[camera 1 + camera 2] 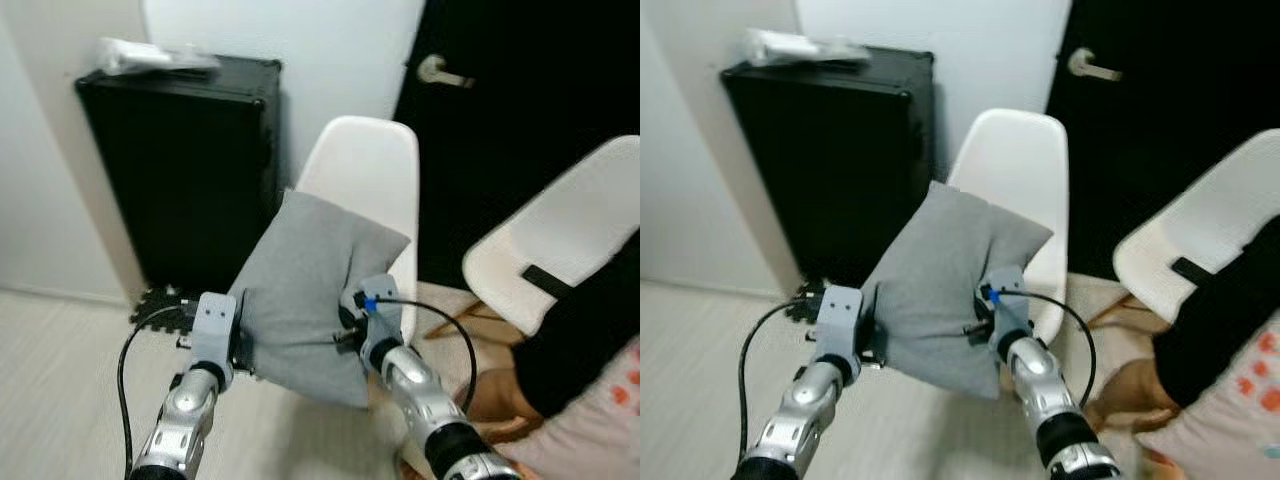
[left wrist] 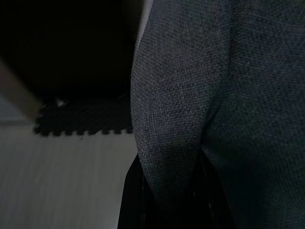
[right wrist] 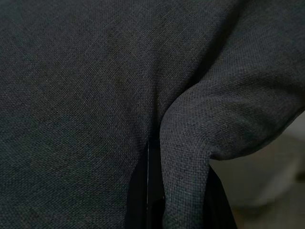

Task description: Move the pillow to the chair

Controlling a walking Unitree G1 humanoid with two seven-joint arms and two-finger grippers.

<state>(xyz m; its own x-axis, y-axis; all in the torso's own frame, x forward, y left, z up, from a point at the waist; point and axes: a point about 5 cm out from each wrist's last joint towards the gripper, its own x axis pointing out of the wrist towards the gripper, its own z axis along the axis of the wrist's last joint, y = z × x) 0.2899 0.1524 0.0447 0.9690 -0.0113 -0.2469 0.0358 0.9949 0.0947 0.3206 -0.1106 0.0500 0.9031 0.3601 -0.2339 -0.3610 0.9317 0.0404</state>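
- Pillow [image 1: 305,290]: grey fabric cushion, held off the floor between both arms, directly in front of the white chair [image 1: 372,175] and overlapping its seat edge as seen from the head camera. It does not appear to rest on the seat yet.
- Left gripper [image 2: 167,191]: the wrist view shows a fold of the pillow's cloth pinched between its two black fingers, so it is clamped on the pillow's left edge.
- Right gripper [image 3: 176,191]: likewise closed on a fold of cloth at the pillow's right edge.
- Progress, as judged: pick-up and carry are done, with the chair within reach. Left to do: lift the pillow over the seat edge, set it down and release both grips.
- Surroundings: a black cabinet [image 1: 185,170] stands against the wall left of the chair, with a pale object on top, too blurred to identify. Behind the chair is a dark door with a lever handle [image 1: 442,72].
- Obstructions: a second white chair [image 1: 560,240] stands close on the right, and a person's leg in dark shorts is beside the right arm. Both narrow the room on that side. The target seat looks unoccupied.
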